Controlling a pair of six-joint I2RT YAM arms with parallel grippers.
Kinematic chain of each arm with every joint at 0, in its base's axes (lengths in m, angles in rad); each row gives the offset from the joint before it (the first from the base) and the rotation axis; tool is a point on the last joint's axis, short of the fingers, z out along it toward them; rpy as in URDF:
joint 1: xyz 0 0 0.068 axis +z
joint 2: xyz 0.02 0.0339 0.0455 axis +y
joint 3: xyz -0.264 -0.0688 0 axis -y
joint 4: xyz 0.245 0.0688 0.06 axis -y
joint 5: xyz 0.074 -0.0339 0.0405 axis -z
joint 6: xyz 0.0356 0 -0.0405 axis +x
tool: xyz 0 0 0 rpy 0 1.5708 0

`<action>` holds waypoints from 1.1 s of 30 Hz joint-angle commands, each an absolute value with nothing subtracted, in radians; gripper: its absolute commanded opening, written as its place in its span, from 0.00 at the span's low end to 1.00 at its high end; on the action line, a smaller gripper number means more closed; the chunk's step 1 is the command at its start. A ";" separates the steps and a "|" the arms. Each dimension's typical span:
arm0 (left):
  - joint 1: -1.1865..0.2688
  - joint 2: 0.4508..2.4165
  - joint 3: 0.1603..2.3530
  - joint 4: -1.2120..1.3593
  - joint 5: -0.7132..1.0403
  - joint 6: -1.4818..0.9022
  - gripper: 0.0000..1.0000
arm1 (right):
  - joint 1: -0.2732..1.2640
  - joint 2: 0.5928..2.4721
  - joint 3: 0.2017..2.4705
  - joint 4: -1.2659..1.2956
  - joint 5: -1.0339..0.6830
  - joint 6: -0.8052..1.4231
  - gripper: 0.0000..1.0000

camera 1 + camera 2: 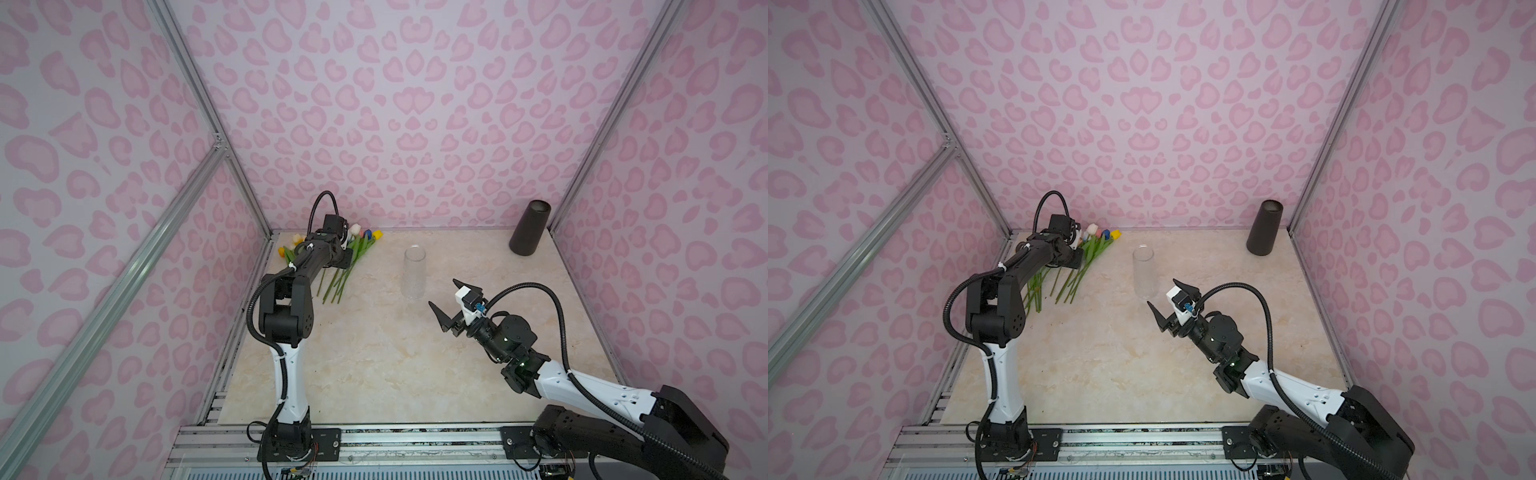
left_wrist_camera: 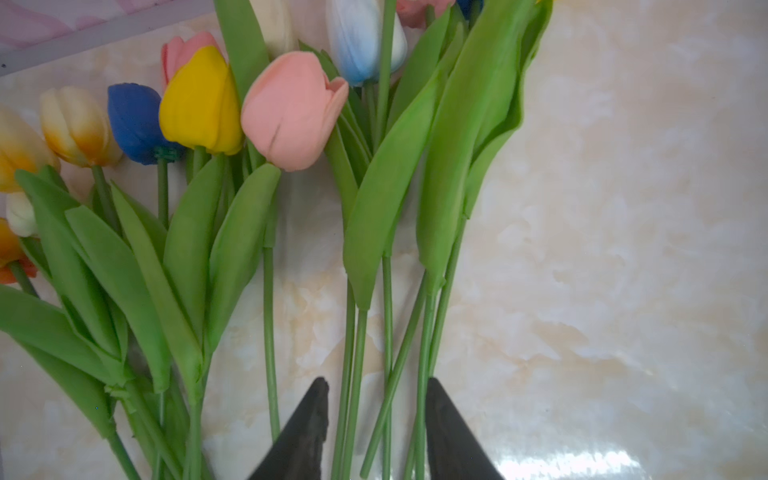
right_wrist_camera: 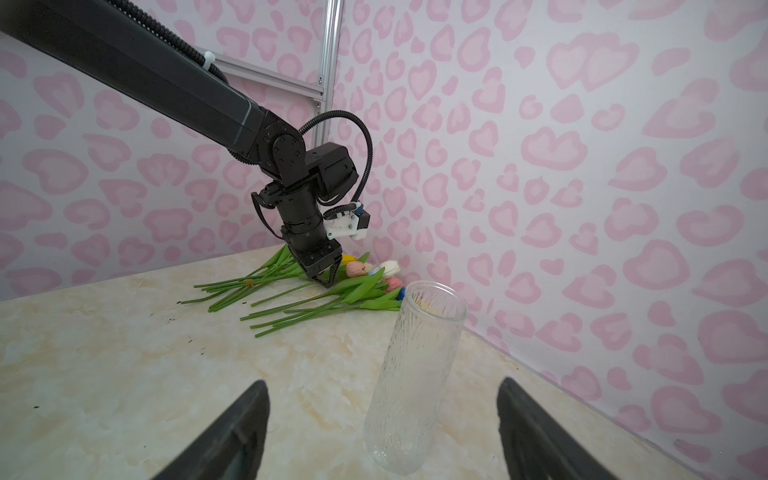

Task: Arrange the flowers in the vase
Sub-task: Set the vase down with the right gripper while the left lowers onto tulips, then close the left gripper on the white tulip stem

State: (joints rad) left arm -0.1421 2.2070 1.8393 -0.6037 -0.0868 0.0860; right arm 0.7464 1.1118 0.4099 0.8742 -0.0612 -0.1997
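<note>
The flowers (image 1: 347, 266) are laid flat at the worktop's (image 1: 374, 365) far left. Several stems (image 2: 387, 324) are straddled by the half-closed left hand (image 2: 376, 386), shown only in the wrist views; whether they are pinched cannot be told. The clear vase (image 1: 413, 274) is stood upright mid-worktop, faced by the right hand (image 1: 442, 292), spread wide and empty.

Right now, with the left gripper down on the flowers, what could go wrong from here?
The left gripper straddles several stems at once, so it may lift a clump or drag neighbouring flowers instead of taking one. The glass vase is tall, narrow and stands free. The right gripper is open near it, not holding it, so an inserted stem or a bump could tip it.
</note>
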 commanded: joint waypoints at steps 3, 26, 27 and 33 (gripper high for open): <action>-0.141 2.292 1.933 -0.681 -0.135 0.127 0.41 | 0.749 1.118 0.369 0.996 -0.060 -0.209 0.85; -0.143 2.420 2.063 -0.744 -0.122 0.127 0.22 | 0.755 1.120 0.345 0.997 -0.039 -0.186 0.87; -0.142 2.415 2.063 -0.745 -0.120 0.126 0.19 | 0.756 1.120 0.345 0.995 -0.038 -0.186 0.88; -0.153 2.373 2.054 -0.747 -0.128 0.121 0.11 | 0.756 1.120 0.342 0.999 -0.022 -0.192 0.88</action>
